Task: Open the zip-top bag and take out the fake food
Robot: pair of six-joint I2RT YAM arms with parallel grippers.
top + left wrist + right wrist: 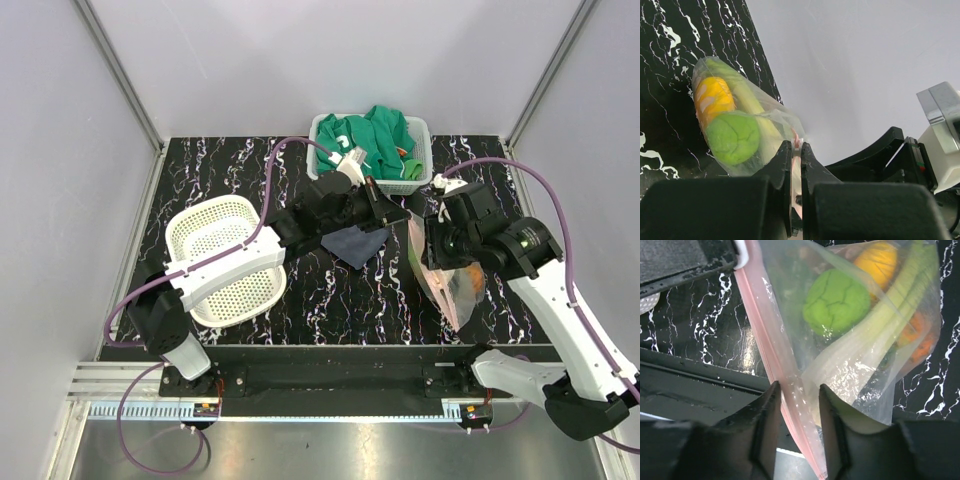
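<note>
1. The left claw (795, 146) is pressed together on the top edge of the zip-top bag (742, 117). A sliver of the pinkish zip strip (796, 140) shows between its fingers. I judge this pinch is there to anchor one lip of the mouth, so that the other lip can be drawn away from it.
2. In the left wrist view the bag runs out from that claw toward 10 o'clock, over the bench (670, 60). From this angle I cannot tell whether its far end rests on the bench or hangs just clear of it.
3. The right claw (799, 388) is spread, with one finger on either side of the zip strip. The strip passes between the fingers from 11 o'clock down to 5 o'clock. There is a gap between the fingers and the thin film, so the claw straddles the strip and does not yet pinch it.
4. The fake food sits toward 1 o'clock from the right claw. It includes a green round piece (836, 301), a pale leek (890, 310) and a yellow-orange piece (879, 260). All of it is bunched in the belly of the bag, away from the strip. That likely helps, since the weight draws the film taut and leaves the mouth free to grip.
5. In the top view the bag lies at about 4 o'clock from the bench's middle. The left claw is at its 11 o'clock end and the right claw is just beside that, further along the same edge. The mouth is not yet parted, so nothing has come out.
</note>
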